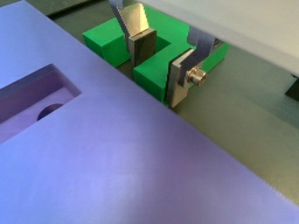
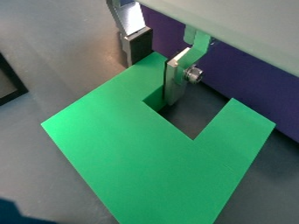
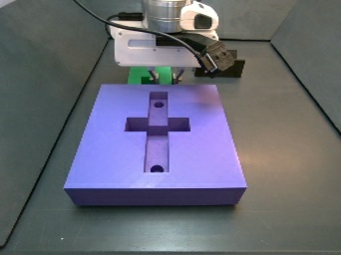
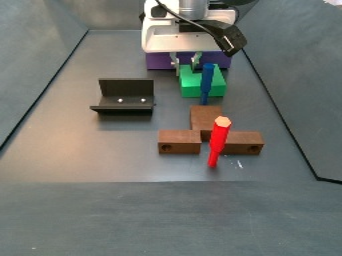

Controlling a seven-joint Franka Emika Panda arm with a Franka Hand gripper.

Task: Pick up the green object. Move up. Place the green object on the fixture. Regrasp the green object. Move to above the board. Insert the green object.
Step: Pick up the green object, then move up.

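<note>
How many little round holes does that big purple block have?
2, both in the cross-shaped recess of the purple board: one at the end nearest the hand, one at the opposite end. None seem hidden.

Brown base and red peg on the dark bench

With the gripper (image 4: pixel 199 74) low at the far end of the bench (image 4: pixel 80 150), a side view shows the brown base (image 4: pixel 187 144) lying flat well in front of it, toward the camera and slightly to one side. The red peg (image 4: pixel 217 141) stands upright against the base's middle, its top above the base. The bench is plain dark grey, and dark side walls (image 4: pixel 34 60) rise along both of its edges.
</note>
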